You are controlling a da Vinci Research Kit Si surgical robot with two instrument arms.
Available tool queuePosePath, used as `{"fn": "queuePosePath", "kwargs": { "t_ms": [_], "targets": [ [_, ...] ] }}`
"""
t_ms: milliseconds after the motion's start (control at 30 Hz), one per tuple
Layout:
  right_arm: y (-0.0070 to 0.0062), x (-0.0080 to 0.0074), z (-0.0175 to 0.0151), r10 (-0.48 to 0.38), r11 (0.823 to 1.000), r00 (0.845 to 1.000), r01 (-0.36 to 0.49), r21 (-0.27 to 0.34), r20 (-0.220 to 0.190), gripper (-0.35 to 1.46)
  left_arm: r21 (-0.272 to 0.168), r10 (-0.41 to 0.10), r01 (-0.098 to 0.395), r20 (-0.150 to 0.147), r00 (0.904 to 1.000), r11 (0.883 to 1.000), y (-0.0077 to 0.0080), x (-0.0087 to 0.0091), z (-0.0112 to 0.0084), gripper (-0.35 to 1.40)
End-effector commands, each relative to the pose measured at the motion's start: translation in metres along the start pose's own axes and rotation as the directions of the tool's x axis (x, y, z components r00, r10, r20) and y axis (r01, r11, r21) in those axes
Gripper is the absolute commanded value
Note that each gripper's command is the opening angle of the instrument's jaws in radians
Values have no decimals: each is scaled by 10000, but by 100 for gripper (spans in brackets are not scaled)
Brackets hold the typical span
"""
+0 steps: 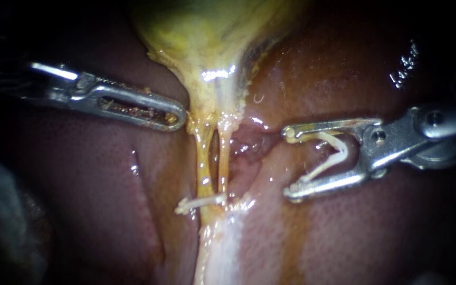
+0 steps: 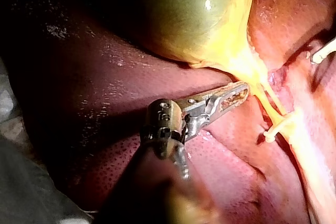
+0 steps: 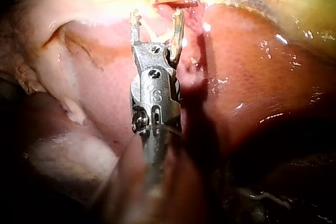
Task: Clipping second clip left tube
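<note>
Here is the right instrument (image 1: pixel 290 162), in from the right, its pincer spread wide apart with a loaded clip (image 1: pixel 329 155) seated between the 2 halves. The clip is white, open and touching both. The instrument hangs over the liver (image 1: pixel 106 221), clear of the tubes, mouth facing them.

The target, the left tube (image 1: pixel 203 158), runs down from the neck of the gallbladder (image 1: pixel 207 42), yellow and taut. The right tube (image 1: pixel 223 158) lies just beside it, with a thin slit between the 2. Low on the left tube a placed clip (image 1: pixel 199 202) already lies crosswise, its far end reaching the right tube.

On the other side, the left instrument (image 1: pixel 178 119) has its pincer closed together, the tip nipping the edge of the gallbladder's neck.

Now the danger, as I judge it. The right tube sits between the loaded clip and its target, so a straight approach could swallow both tubes, or just the wrong 1. Stop short and the clip closes on only part of the tube's width. Come in too low and it lands on the placed clip; too high and it bites the gallbladder's neck. A snag on tissue could knock the loaded clip out of its seat. And if the left instrument's hold slips, the tubes go slack and the slit between them closes.
</note>
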Motion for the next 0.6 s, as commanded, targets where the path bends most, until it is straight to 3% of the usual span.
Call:
{"fn": "queuePosePath", "kwargs": {
  "t_ms": [33, 200, 400, 600],
  "targets": [
    [0, 0, 0, 0, 10000, 10000, 0, 0, 2, 50, -22, -7, 7, 11, 10000, 10000, 3, 0, -3, -35],
    [0, 0, 0, 0, 10000, 10000, 0, 0, 2, 50, -175, -98, 100, 106, 9999, 9998, 20, 9, -27, -35],
    [0, 0, 1, 3, 10000, 10000, -3, 23, 3, 50, -84, -308, 307, -58, 9995, 9995, 40, 25, -64, -35],
    [-2, 3, 18, -7, 9998, 10000, 6, 223, 25, 50, -78, -342, 341, -103, 9994, 9994, 46, 27, -71, -35]
  ]
}}
